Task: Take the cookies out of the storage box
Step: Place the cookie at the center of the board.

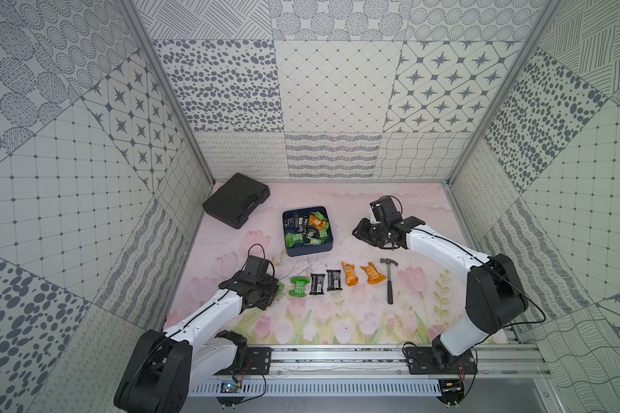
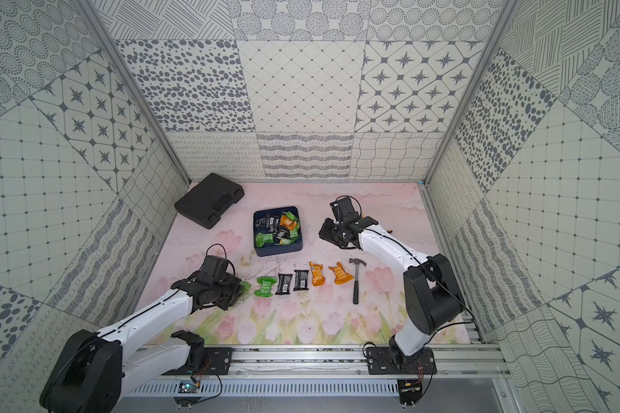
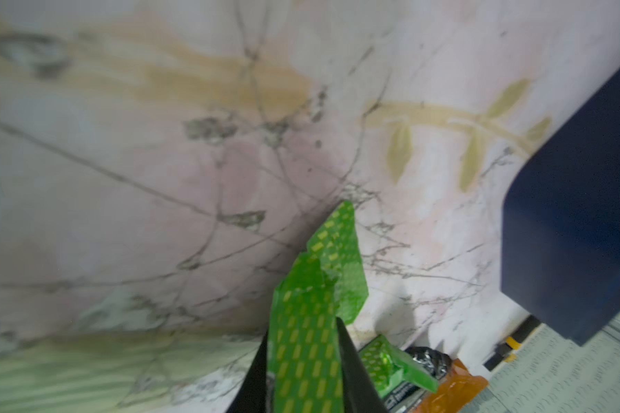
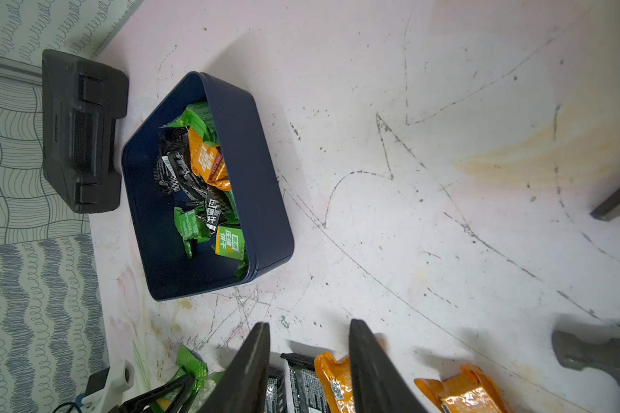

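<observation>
The left pincer (image 3: 303, 343) is clenched on one bright green, crinkly wrapped cookie packet (image 3: 319, 279), low over the pink flowered worktop (image 1: 337, 321). I cannot tell if the packet touches it. Just beside, a row of packets lies on the worktop in front of the box: one green (image 1: 298, 287), two black (image 1: 317, 284), two orange (image 1: 349, 274). A grey hammer (image 1: 389, 279) lies at the row's right end. The right pincer (image 4: 308, 332) is released, with nothing between its fingers, near the right side of the shallow dark navy blue square tin storage box (image 1: 308, 252). Many green, orange and black cookies (image 1: 306, 229) lie inside this box. A black plastic case (image 1: 236, 204) sits behind it, to the left.
</observation>
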{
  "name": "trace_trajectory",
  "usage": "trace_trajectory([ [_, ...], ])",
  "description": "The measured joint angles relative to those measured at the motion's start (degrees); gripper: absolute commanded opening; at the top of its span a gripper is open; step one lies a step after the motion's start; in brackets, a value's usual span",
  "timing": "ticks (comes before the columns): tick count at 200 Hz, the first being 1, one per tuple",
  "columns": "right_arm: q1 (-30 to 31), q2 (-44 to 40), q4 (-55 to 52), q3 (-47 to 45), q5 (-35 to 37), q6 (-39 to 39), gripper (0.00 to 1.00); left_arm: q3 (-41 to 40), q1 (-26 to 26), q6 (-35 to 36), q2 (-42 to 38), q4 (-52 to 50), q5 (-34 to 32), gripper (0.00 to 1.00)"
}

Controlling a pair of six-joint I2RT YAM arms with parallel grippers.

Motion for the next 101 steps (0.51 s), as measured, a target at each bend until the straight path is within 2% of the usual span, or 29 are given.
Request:
trace_trajectory([
  [20, 0.4, -0.4, 0.0, -0.3, 0.2, 0.0, 0.41, -1.9, 0.0, -2.9, 0.8, 7.8, 0.7, 0.20],
  [39, 0.7, -1.2, 0.0, -0.9, 0.6, 0.0, 0.41, -3.4, 0.0, -5.2, 1.2, 12.8, 0.8, 0.30],
  [66, 1.1, -2.5, 0.0, -1.5, 1.3, 0.1, 0.41, -4.8, 0.0, -8.1, 1.0, 17.8, 1.0, 0.51],
  [86, 1.5, -3.1, 0.0, -1.7, 1.8, 0.2, 0.41, -5.2, 0.0, -9.7, -0.2, 19.5, 1.1, 0.72],
  [101, 1.8, -3.3, 0.0, -1.8, 2.1, 0.2, 0.41, -5.2, 0.0, -10.7, -2.0, 18.7, 1.0, 0.82],
])
